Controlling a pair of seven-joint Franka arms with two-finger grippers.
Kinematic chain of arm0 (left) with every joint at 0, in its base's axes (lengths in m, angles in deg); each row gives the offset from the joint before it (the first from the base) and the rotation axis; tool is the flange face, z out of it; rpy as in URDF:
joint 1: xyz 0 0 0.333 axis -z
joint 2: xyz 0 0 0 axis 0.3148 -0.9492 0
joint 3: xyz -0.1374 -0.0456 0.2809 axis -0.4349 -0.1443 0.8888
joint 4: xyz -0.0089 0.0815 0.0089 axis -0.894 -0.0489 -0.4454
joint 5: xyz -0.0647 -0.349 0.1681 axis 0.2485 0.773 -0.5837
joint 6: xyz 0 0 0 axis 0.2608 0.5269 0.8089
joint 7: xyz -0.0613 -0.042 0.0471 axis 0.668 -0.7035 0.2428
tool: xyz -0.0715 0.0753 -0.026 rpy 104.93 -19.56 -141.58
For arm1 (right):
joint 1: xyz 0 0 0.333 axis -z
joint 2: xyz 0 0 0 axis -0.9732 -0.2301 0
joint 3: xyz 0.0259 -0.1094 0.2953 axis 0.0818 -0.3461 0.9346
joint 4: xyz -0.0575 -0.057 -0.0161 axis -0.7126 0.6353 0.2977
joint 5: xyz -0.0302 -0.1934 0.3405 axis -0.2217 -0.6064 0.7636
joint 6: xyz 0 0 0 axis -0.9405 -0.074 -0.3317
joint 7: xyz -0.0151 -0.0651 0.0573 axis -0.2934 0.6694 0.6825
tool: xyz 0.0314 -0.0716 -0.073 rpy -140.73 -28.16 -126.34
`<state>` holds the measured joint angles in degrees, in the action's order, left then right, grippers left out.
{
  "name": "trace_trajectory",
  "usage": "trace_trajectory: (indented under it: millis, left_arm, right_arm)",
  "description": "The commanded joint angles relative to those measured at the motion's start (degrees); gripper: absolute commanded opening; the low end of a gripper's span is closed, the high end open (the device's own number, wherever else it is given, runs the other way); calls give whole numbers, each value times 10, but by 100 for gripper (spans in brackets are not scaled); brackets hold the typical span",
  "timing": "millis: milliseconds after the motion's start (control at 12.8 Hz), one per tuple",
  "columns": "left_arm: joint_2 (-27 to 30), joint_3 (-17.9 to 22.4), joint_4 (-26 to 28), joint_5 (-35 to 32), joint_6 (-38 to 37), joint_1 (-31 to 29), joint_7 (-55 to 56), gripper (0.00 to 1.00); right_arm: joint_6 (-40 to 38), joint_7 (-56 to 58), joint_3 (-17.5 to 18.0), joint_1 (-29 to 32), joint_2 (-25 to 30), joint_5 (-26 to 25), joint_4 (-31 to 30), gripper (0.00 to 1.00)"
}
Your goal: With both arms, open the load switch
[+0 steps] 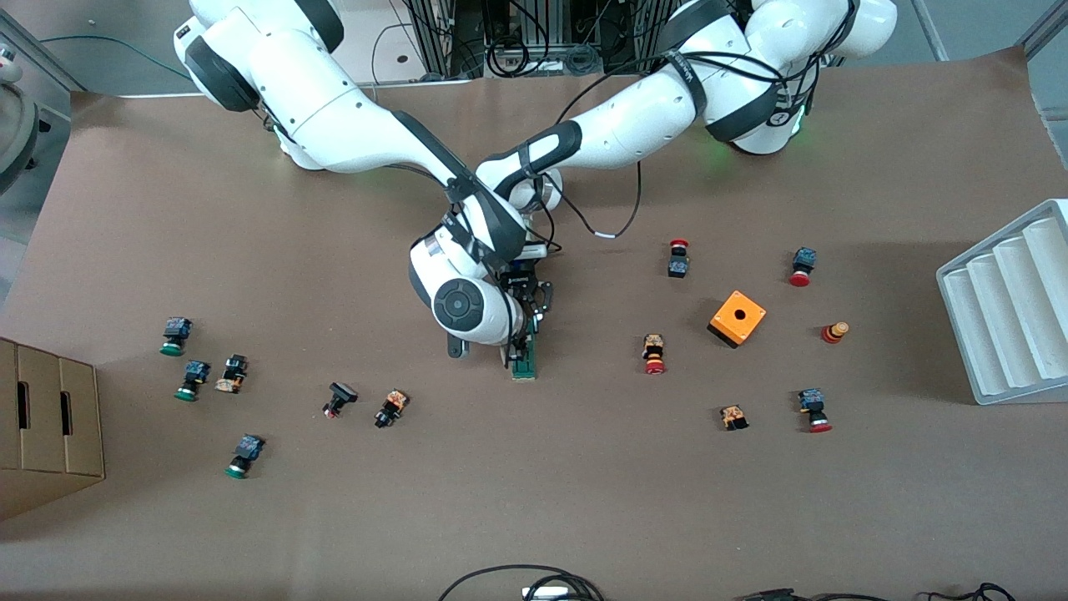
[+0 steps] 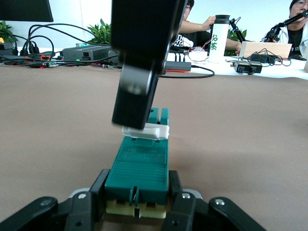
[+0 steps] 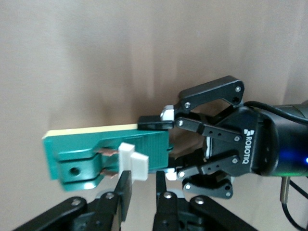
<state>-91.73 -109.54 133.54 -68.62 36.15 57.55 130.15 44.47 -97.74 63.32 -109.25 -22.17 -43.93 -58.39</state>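
The load switch (image 1: 525,364) lay on the brown table (image 1: 584,501) roughly midway between the two ends, nearer the front camera than the point where the two arms crossed, a narrow dark-green block with its white lever (image 3: 134,162) standing up from the top face. The left gripper (image 2: 137,204) was clamped on the end of the block, one finger pressed against each long side, pinning it flat to the table. The right gripper (image 3: 143,192) hung directly over the lever; its fingers (image 3: 123,190) stood slightly apart with a narrow gap between them, and the white piece sat just at their tips, so I could not tell whether they still pinched it or had just let go. By my reading the work was at the lever step itself: one arm bracing the body while the other worked the white handle. The copper blades (image 3: 108,154) showing beneath the lever suggested it was already lifted at least partly. The next move would call for the left grip to stay firm while the right gripper either finished swinging the lever up or rose clear without dragging the block. Scattered push buttons and an orange box (image 1: 738,318) lay well apart toward the left arm's end.
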Motion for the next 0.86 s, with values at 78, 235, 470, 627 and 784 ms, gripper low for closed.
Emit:
trace_trajectory:
  millis: [78,235,470,627,784]
  left_arm:
    - [-12,-6,-9,-4,9,-2,-3,55]
    - [-12,-6,-9,-4,9,-2,-3,55]
    - [-10,-6,-8,-3,10,-3,-4,80]
    - [-8,-6,-7,-4,10,-3,-5,100]
    - [-5,-6,-7,-3,10,-3,-6,100]
  right_arm:
    - [-31,63,1,31,70,-9,-16,83]
    - [-77,137,-3,53,108,-12,-17,96]
    - [-120,300,-5,99,182,-23,-52,100]
    - [-127,428,-4,144,249,-33,-109,100]
    - [-156,556,-1,193,303,-33,-140,100]
